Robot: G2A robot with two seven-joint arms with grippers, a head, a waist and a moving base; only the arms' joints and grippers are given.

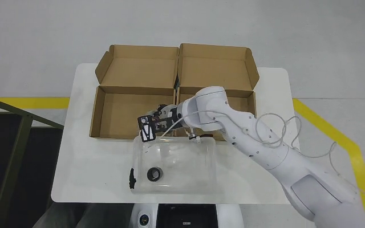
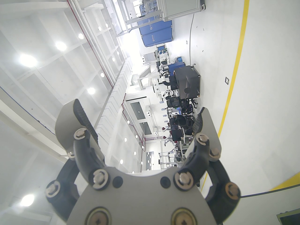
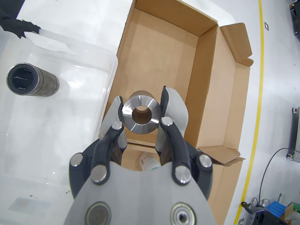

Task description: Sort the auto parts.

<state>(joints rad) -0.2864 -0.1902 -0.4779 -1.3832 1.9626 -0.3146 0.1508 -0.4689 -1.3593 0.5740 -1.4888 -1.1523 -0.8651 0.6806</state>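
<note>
The right gripper [image 3: 141, 115] is clamped on a steel bushing [image 3: 150, 105], bore running along the fingers, seemingly just over the near wall of the cardboard box [image 3: 164, 47] beside the clear bin [image 3: 112, 71]; the left gripper [image 2: 140, 106] is spread wide.

Right arm [image 1: 256, 142] stretches from lower right to centre frame; right tool [image 3: 141, 95] is clamped on a steel ring [image 3: 140, 125], left tool [image 2: 140, 106] spread wide.

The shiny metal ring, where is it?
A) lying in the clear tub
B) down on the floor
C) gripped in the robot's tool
C: the right tool is shut on the metal ring over the cardboard box.
</note>
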